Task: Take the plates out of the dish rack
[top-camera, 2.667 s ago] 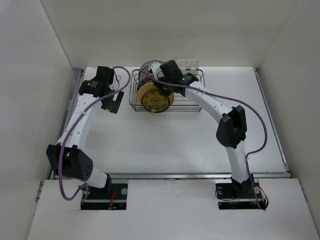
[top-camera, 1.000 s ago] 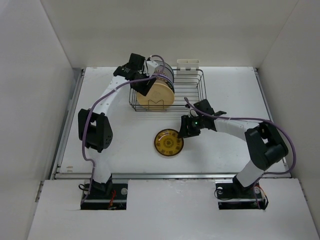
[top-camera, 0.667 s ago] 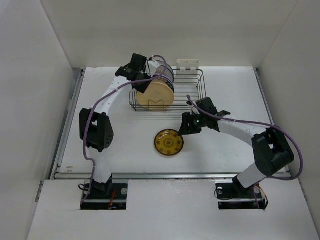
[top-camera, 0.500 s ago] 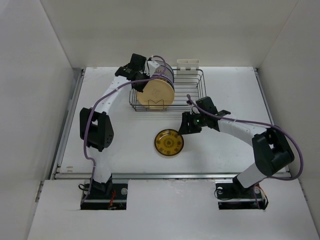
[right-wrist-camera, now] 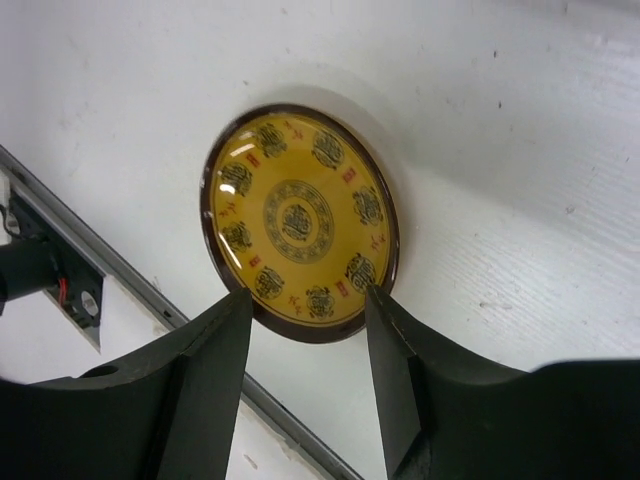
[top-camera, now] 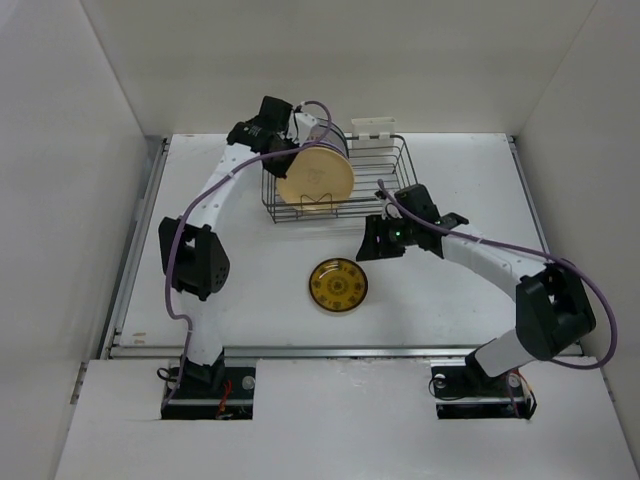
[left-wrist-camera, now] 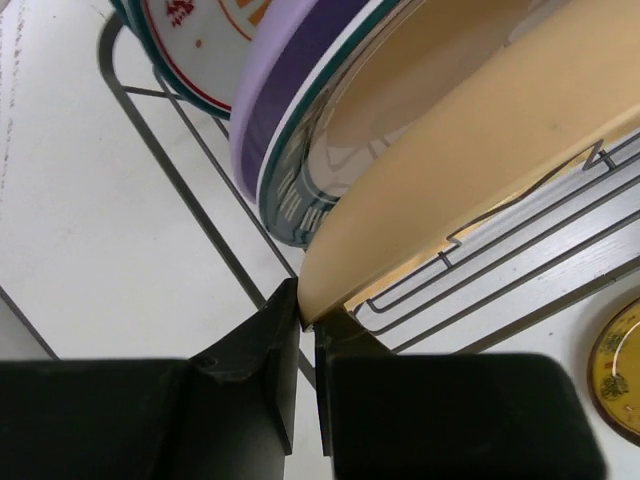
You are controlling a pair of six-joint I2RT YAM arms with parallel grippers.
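The dark wire dish rack [top-camera: 404, 172] stands at the back of the table with plates upright in it. My left gripper [top-camera: 279, 160] is shut on the rim of the pale yellow plate [top-camera: 316, 180], the front one in the rack. In the left wrist view the gripper [left-wrist-camera: 305, 305] pinches that plate [left-wrist-camera: 480, 130]; behind it stand a teal-rimmed plate [left-wrist-camera: 290, 200], a lavender plate [left-wrist-camera: 290, 60] and a white patterned one [left-wrist-camera: 190, 40]. The small ochre patterned plate [top-camera: 338, 285] lies flat on the table. My right gripper [top-camera: 372, 245] hangs open just right of it and above it, empty [right-wrist-camera: 306, 295].
A white plastic cup [top-camera: 375, 128] is clipped to the rack's back rim. A metal rail [top-camera: 340, 351] runs along the table's near edge, close to the ochre plate [right-wrist-camera: 300, 220]. White walls close in the left, right and back sides.
My left gripper has shut on the pale yellow plate's rim and raised it slightly in the rack. The right gripper has drawn back from the ochre plate, toward the rack.
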